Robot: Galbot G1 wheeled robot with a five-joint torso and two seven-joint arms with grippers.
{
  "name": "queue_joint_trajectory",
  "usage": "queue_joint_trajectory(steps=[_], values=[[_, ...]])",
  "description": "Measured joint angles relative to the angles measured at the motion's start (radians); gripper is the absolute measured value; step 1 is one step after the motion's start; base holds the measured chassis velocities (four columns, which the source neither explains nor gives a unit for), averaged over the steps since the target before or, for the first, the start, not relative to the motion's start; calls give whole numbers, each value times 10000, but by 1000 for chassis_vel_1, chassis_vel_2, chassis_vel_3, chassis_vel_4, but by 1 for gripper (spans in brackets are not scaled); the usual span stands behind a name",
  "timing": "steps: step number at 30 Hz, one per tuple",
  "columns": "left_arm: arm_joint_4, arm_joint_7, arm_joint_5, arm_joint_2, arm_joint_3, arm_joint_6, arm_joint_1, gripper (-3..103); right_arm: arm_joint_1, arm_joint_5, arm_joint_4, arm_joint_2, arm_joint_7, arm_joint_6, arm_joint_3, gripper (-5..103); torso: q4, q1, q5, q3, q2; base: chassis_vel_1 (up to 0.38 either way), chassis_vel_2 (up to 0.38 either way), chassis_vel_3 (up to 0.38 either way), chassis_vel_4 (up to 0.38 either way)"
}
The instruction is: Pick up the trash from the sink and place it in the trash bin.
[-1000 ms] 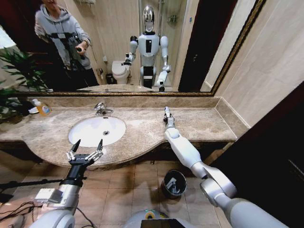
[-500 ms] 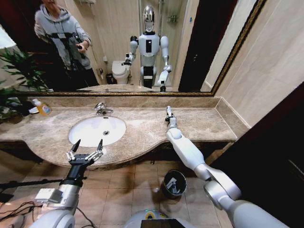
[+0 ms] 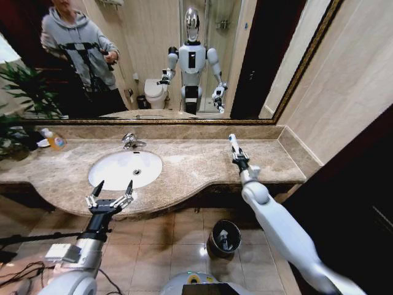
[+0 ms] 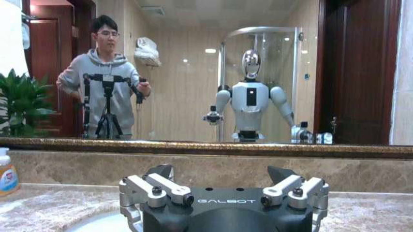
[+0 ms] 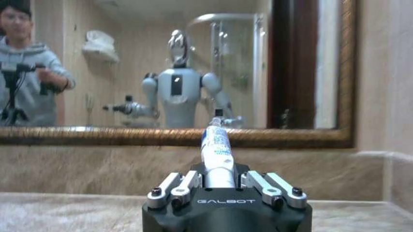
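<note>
Tube (image 5: pixel 215 145) clamped in right gripper (image 5: pixel 219 181), pointing forward

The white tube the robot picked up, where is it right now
The white tube is clamped in the right gripper, held above the right side of the marble counter, right of the sink. The trash bin stands on the floor below.

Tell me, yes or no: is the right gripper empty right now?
No: in the right wrist view the right gripper is shut on a white tube that sticks out from between its fingers toward the mirror.
</note>
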Motion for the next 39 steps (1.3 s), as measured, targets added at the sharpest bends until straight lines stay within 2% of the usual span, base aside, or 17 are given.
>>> queue_joint_trajectory(steps=[1,2,3,5,8,9,10,12,15,16,18,20,22,29,35,39], values=[[1,-1,0,-1,0,0,0,100,-845,-11,647,-4,-19,27,689,25,0,-1,-2,-1,0,0,0,0,0],[0,0,0,2,0,0,0,100,-3164,-473,1740,532,-386,469,2104,25,-3,-1,-1,0,1,0,0,0,0],[0,0,0,1,0,0,0,100,-3767,-697,1894,800,-560,667,2390,25,-6,-1,-1,-1,1,0,0,0,0],[0,0,0,-1,0,0,0,100,-4174,-891,1945,1019,-700,838,2543,25,-7,-2,-3,-1,1,0,0,0,0],[1,6,0,0,1,0,1,100,-5313,-1682,1624,1739,-1044,1658,2627,25,2,-1,-4,0,1,0,0,0,0],[1,6,0,0,1,0,1,100,-5313,-1682,1624,1739,-1044,1658,2627,25,2,-1,-4,0,1,0,0,0,0],[1,-2,0,0,0,0,1,100,-5943,-1973,1302,2086,-1173,2079,2658,25,0,1,-2,1,0,0,0,0,0],[0,0,0,0,0,0,1,100,-6219,-2095,1127,2233,-1213,2295,2671,25,-1,2,-9,2,1,0,0,0,0],[0,0,0,0,0,0,0,100,-7024,-2385,294,2851,-1285,3123,2684,25,-3,1,-5,0,1,0,0,0,0],[0,0,0,0,0,0,0,100,-7024,-2385,294,2851,-1285,3123,2684,25,-3,1,-5,0,1,0,0,0,0],[1,0,0,0,0,0,0,100,-7361,-2491,-353,3088,-1290,3685,2622,25,-3,0,-6,0,0,0,0,0,0],[0,0,0,0,0,0,0,100,-7401,-2543,-537,3122,-1290,3831,2608,25,-2,1,-7,0,0,0,0,0,0],[0,0,0,0,0,0,0,100,-7462,-2835,-1369,3220,-1289,4360,2521,25,-2,1,-5,1,-1,0,0,0,0],[1,0,0,0,0,0,0,100,-7066,-3586,-3344,3472,-1266,5041,2155,25,-3,1,-4,1,-1,0,0,0,0],[0,0,0,0,0,0,0,100,-6586,-4073,-4400,3735,-1291,5095,1913,25,-1,1,-3,1,-1,0,0,0,0],[1,1,0,0,0,0,0,100,-6112,-4181,-4849,3947,-1516,4648,1760,25,-2,1,-6,2,-1,0,0,0,0]])
